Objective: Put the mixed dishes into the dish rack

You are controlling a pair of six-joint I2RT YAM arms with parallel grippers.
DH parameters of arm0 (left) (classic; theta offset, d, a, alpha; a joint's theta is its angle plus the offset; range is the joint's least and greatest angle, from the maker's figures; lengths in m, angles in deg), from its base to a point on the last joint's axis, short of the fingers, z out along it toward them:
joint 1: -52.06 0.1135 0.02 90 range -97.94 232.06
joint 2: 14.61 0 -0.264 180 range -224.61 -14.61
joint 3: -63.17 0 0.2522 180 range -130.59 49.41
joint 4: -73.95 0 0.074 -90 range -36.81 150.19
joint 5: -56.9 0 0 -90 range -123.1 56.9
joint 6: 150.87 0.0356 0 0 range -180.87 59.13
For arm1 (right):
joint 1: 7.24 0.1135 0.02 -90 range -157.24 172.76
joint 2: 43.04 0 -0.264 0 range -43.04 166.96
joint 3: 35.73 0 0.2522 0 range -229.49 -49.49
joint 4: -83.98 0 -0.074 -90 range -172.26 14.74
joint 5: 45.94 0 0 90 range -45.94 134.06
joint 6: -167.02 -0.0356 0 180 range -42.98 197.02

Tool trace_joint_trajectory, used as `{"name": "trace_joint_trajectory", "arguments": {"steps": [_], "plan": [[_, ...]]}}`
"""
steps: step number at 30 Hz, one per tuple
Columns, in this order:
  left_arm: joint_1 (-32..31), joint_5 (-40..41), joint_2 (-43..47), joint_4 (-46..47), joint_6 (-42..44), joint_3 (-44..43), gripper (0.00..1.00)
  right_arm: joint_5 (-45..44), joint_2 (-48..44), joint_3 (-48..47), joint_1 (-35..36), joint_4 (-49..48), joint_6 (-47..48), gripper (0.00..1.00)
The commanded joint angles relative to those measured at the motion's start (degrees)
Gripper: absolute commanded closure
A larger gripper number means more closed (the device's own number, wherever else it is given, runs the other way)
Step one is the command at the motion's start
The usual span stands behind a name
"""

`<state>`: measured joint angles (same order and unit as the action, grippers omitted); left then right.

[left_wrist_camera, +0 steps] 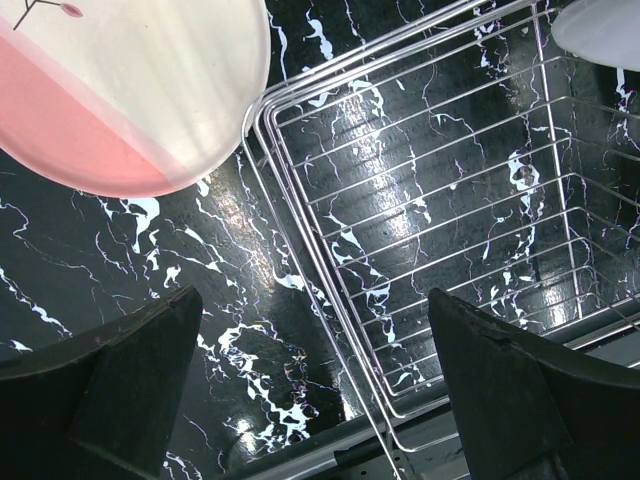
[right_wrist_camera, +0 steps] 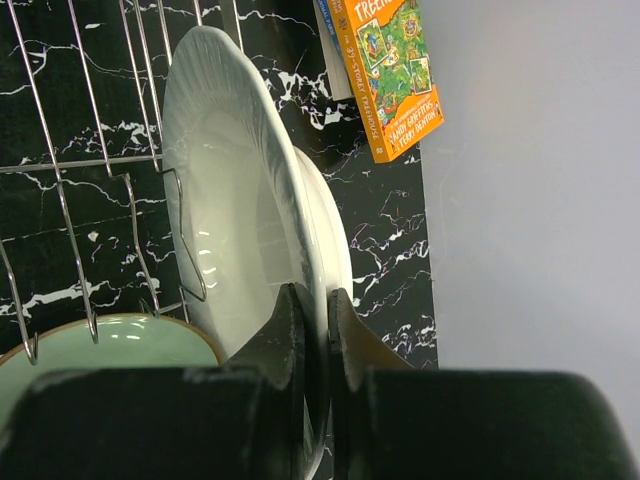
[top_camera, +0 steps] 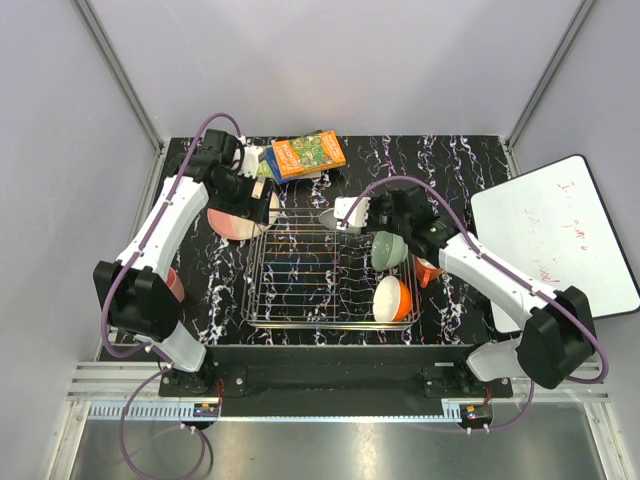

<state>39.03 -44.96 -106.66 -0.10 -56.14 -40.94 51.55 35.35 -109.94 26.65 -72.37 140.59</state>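
Observation:
The silver wire dish rack (top_camera: pixel 300 285) stands mid-table. My right gripper (top_camera: pixel 352 214) is shut on the rim of the white plate (top_camera: pixel 333 217) and holds it on edge at the rack's far side; the wrist view shows the fingers (right_wrist_camera: pixel 300 320) pinching the plate (right_wrist_camera: pixel 230 210) by the rack wires (right_wrist_camera: pixel 90 165). A pale green bowl (top_camera: pixel 388 248) and an orange bowl with white inside (top_camera: pixel 392 297) sit in the rack's right part. My left gripper (top_camera: pixel 256 190) is open and empty above the pink-and-cream plate (top_camera: pixel 238 218) (left_wrist_camera: pixel 130 90), which lies left of the rack.
Colourful books (top_camera: pixel 307 155) lie at the far edge. An orange-red mug (top_camera: pixel 428 270) sits right of the rack under my right arm. A reddish cup (top_camera: pixel 176 285) is half hidden by the left arm. A whiteboard (top_camera: pixel 555 235) lies off the table's right side.

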Motion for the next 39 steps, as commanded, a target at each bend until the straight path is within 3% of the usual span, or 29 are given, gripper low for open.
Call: {"name": "trace_joint_trajectory", "arguments": {"steps": [1, 4, 6, 9, 17, 20, 21, 30, 39], "plan": [[0.29, -0.71, 1.08, 1.32, 1.16, -0.53, 0.01, 2.88, 1.76, 0.24, -1.28, -4.0, -4.59, 1.0], [0.38, -0.62, 0.82, 1.41, 1.33, -0.62, 0.01, 3.23, 2.03, 0.42, -1.98, -4.18, -7.05, 1.0], [0.47, -0.54, 0.73, 1.32, 1.51, -0.8, 0.01, 4.38, 1.86, 0.42, -2.6, -4.09, -9.77, 0.86], [0.64, -0.54, 0.56, 1.14, 1.86, -1.15, 0.01, 4.82, 0.8, 1.38, -2.95, -4.26, -11.71, 0.77], [1.0, -1.15, 0.12, 0.97, 2.03, -1.85, 0.01, 4.03, -0.17, 3.58, -3.57, -4.18, -15.58, 0.64], [1.0, -1.24, 0.38, 0.79, 2.12, -1.41, 0.01, 3.59, 0.1, 3.23, -3.92, -4.18, -17.07, 0.28], [1.0, -1.15, 0.47, 0.88, 2.21, -1.24, 0.01, 3.41, 0.44, 2.97, -3.83, -4.09, -17.25, 0.01], [1.0, -1.06, 1.08, 0.97, 2.56, 0.26, 0.01, 2.79, -1.83, 2.35, -3.92, -4.62, -17.95, 0.0], [1.08, 1.57, -0.67, 2.9, 3.61, 1.31, 0.01, 2.36, -12.2, 0.33, -3.92, -1.46, -20.77, 0.0]]}}
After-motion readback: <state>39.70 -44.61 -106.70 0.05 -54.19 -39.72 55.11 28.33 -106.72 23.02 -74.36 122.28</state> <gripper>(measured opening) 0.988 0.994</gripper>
